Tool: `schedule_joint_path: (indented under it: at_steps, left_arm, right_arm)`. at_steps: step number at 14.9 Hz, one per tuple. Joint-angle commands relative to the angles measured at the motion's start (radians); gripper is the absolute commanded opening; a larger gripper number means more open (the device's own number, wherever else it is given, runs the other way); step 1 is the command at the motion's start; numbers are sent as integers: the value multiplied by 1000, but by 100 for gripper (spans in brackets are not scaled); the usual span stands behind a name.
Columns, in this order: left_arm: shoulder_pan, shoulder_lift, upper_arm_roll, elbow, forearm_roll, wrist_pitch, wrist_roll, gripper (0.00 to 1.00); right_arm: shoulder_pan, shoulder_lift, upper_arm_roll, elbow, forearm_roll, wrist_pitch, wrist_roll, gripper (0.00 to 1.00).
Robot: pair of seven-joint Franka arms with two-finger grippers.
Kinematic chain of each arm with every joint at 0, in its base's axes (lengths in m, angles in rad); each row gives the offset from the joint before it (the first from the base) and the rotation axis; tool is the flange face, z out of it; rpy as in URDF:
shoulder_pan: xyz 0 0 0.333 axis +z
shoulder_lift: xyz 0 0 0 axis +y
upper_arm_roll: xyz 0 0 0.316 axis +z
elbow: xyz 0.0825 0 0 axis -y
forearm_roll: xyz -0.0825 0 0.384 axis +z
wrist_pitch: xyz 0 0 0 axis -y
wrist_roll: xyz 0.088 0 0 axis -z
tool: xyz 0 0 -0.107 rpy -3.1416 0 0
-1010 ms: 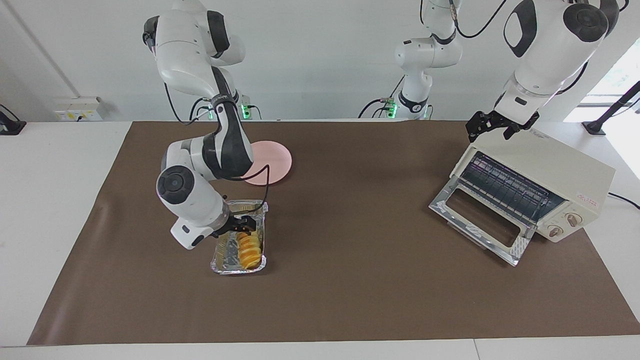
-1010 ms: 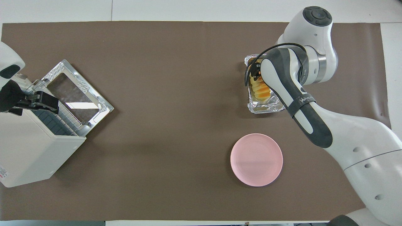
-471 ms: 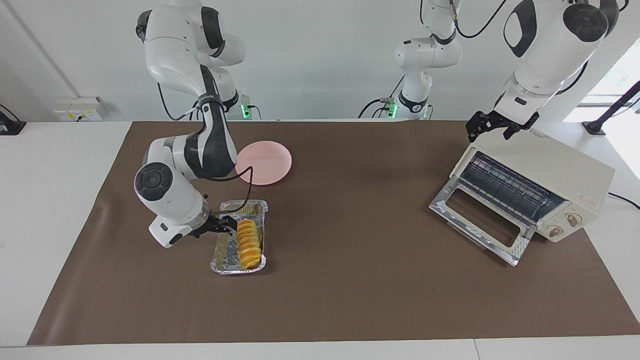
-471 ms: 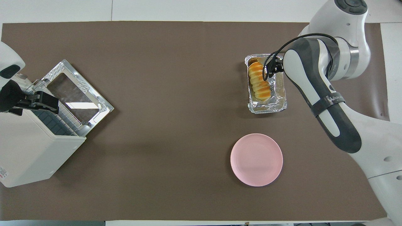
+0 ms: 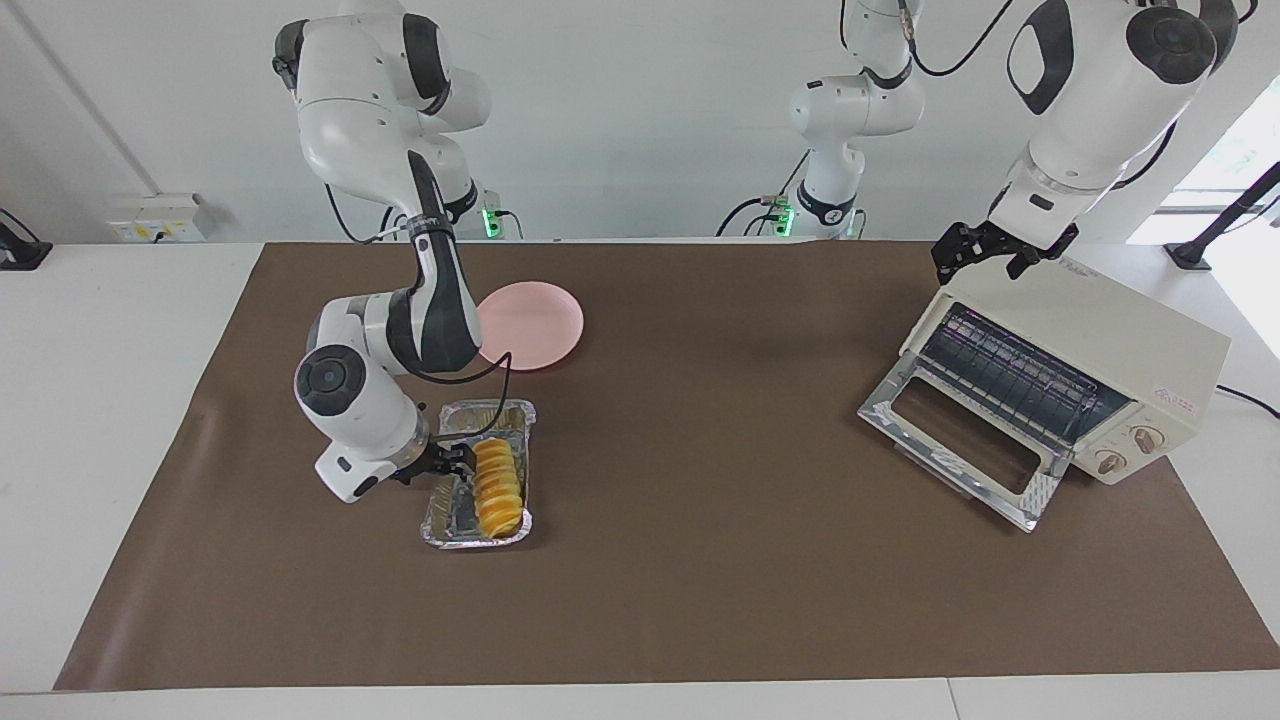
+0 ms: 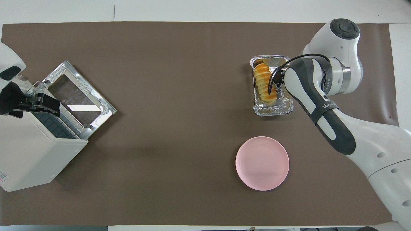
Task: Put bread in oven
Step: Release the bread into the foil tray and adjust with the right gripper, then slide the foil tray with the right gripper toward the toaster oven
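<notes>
The right gripper (image 5: 452, 463) reaches the foil tray's rim beside the bread, grip unclear, while the left gripper (image 5: 990, 250) waits open over the oven (image 5: 1100, 370).

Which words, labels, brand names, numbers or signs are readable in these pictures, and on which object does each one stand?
"WANUA...": white letters on the black band of the right arm's forearm, only partly legible; the reading is uncertain.
Red-printed sticker on the cream-white boxy toaster oven: too small to read.
Markings around the oven's two front knobs: too small to read.
Nothing else carries readable text.
</notes>
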Motion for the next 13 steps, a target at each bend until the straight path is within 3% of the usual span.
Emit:
schedule_joint_path:
  at_steps: [1,8,13]
  left_arm:
    - [5,-15,0,-10,-15,-1,-6,100]
    - [5,-15,0,-10,-15,-1,-6,100]
    - [5,-15,0,-10,-15,-1,-6,100]
  right_arm:
    - [-1,-20,6,-23,-15,7,-7,0]
    - [8,-20,11,3,-14,-2,-8,0]
    - [6,-20,17,93,-5,-115,-10,0]
